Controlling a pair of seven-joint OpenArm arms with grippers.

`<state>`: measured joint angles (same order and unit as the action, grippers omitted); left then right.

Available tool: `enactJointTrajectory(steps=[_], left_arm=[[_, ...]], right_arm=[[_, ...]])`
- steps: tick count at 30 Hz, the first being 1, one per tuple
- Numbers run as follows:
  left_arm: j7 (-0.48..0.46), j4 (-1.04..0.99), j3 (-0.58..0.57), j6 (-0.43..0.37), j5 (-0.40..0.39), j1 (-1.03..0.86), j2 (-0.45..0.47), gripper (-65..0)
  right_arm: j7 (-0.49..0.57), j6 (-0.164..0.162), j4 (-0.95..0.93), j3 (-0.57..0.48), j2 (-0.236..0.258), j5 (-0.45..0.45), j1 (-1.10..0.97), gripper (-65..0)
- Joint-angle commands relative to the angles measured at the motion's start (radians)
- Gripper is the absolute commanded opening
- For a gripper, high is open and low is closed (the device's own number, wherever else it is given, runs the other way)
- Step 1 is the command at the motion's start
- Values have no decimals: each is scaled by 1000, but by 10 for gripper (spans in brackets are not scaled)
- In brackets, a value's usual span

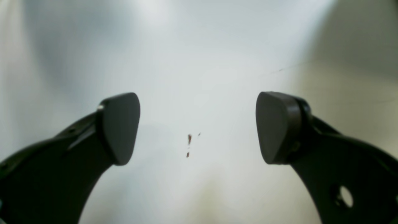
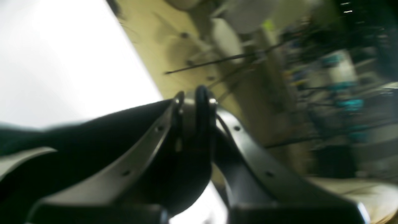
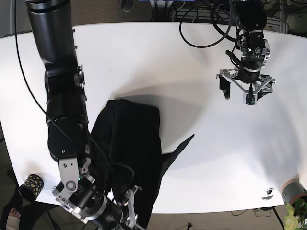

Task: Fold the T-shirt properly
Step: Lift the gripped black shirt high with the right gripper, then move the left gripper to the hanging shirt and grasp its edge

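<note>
Black fabric of the T-shirt (image 2: pixel 77 146) is seen pressed close against the right wrist camera, pinched between the closed fingers (image 2: pixel 183 124) of the right gripper (image 2: pixel 196 102). From the base view, the right gripper (image 3: pixel 129 215) is found at the near edge of the worktop (image 3: pixel 144 57), where the hem end of the garment is lifted and gathered.

The T-shirt (image 3: pixel 129 148) is laid out as a long dark shape — its long axis runs from the near edge away toward the middle of the worktop, leaning slightly leftward at the far end. One pointed flap is spread out to the right of the main body, flat on the white surface. The far end is rounded and bunched.

Well apart from the cloth, the left gripper (image 3: pixel 247 93) is held above the far right part of the worktop. Its fingers (image 1: pixel 119 127) are spread wide with nothing between them — only the bare white surface, marked by a few small reddish specks (image 1: pixel 189 140), is seen below.

A small patterned cup (image 3: pixel 31 184) is visible beyond the near left corner.
</note>
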<state>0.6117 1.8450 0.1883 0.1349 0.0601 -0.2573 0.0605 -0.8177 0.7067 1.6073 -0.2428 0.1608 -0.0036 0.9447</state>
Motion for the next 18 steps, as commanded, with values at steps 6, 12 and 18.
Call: enactJointTrajectory(steps=[6, 12, 18], left_arm=[[-22, 23, -117, -4, 1, 25, 5, -97], [-22, 18, -194, -4, 1, 82, -6, -97], [-22, -37, -281, -4, -1, 177, -66, -96]], right_arm=[[-19, -9, -48, 6, -7, 6, 270, -650], [-19, -9, -132, 6, -30, 1, 361, -650], [-19, -9, -154, 4, -34, 1, 361, -650]])
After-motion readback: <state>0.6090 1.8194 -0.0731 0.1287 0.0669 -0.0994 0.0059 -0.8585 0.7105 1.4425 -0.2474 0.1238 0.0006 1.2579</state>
